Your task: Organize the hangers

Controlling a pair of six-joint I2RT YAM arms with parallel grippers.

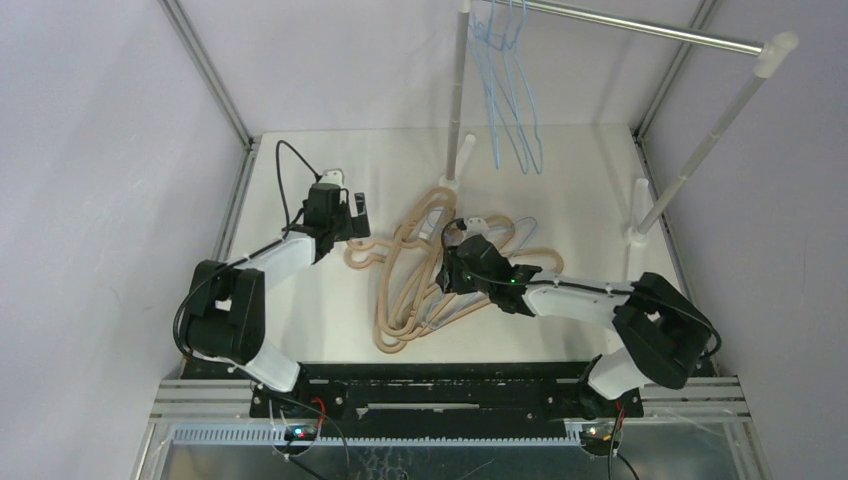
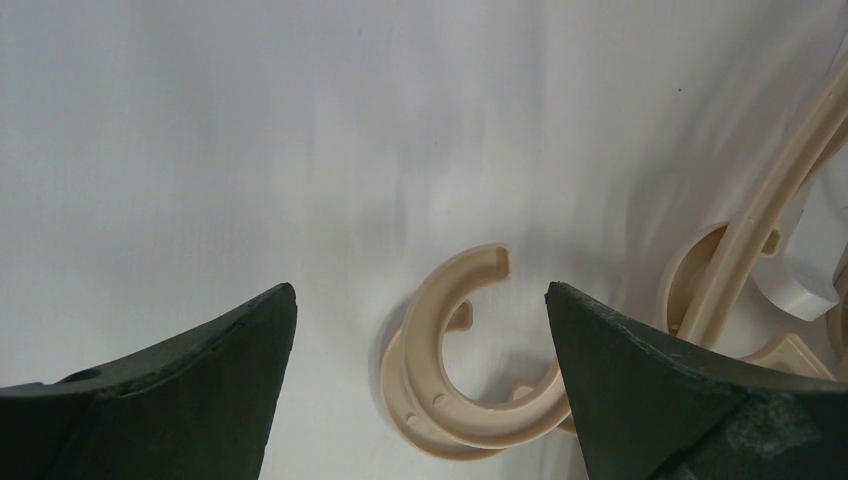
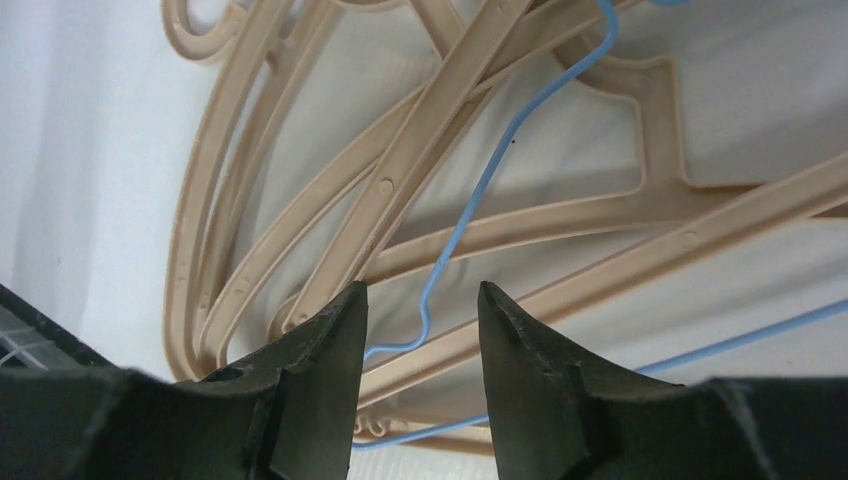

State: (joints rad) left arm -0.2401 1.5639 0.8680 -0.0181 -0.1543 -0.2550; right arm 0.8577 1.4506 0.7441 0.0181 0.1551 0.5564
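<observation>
Setting: White table (image 1: 300, 300) between pale panels fills the overhead view, with a silver rail (image 1: 650, 28) on white posts crossing the upper right.
Hung hangers: a few thin blue hangers (image 1: 510, 90) dangle from the rail at upper centre.
Loose pile: tan hangers (image 1: 405, 290) lie tangled flat in the middle of the table, with at least one blue wire hanger (image 3: 470, 210) threaded among them.
Left gripper (image 1: 352, 215): sits left of the pile. In its wrist view the left gripper (image 2: 420, 290) has its fingers spread wide on either side of two stacked tan hooks (image 2: 470, 420), and neither finger touches them.
Right gripper (image 1: 452, 270): sits over the centre of the pile. In its wrist view the right gripper (image 3: 422, 290) has its fingers a little apart, with the blue wire running down into the gap. Nothing is clamped.
Step in hand: probably freeing one hanger from the tangle so it can go on the rail.
Doing it well: pinch only the blue wire, clear of the tan bars beside each finger. Draw it out along its own length so that it does not drag the pile. The left gripper could pin the tan hooks down during the pull.
Risk: the crossing tan bars may snag the wire and lift with it.
</observation>
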